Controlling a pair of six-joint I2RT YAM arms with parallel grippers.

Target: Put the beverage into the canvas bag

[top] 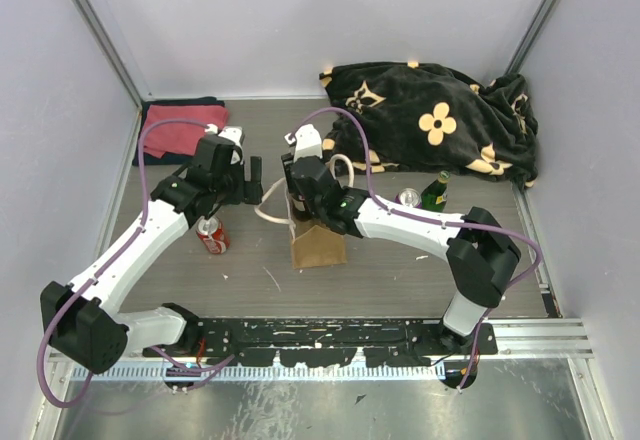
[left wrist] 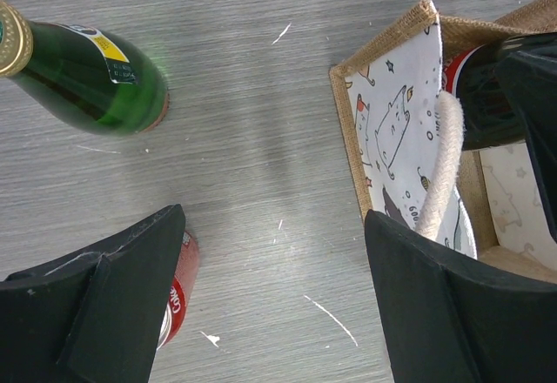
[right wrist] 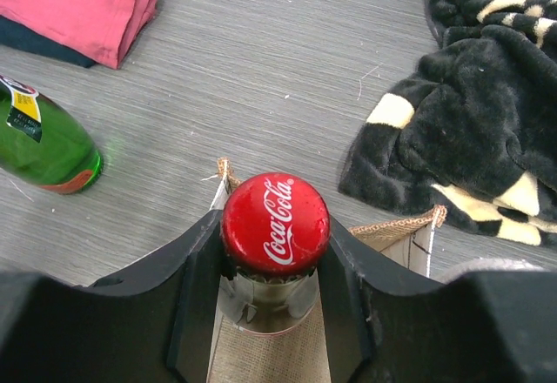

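pretty much there imo: the right end effector (right wrist: 275, 257) is pinching the cola bottle (right wrist: 275, 222) near its top, right in the open mouth of the canvas bag (top: 318, 248) mid desk (top: 400, 280), left end effector (left wrist: 274, 218) spread wide beside the bag's rim, so only lowering and letting go looks left

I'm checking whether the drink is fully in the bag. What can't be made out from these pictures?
Cola bottle below its neck: right wrist view, hidden by the right tool's fingers and the bag; whether it reaches the bag's floor cannot be told.
Bag opening: top view, covered by the right arm.
Red can: left wrist view, mostly behind a left tool finger.
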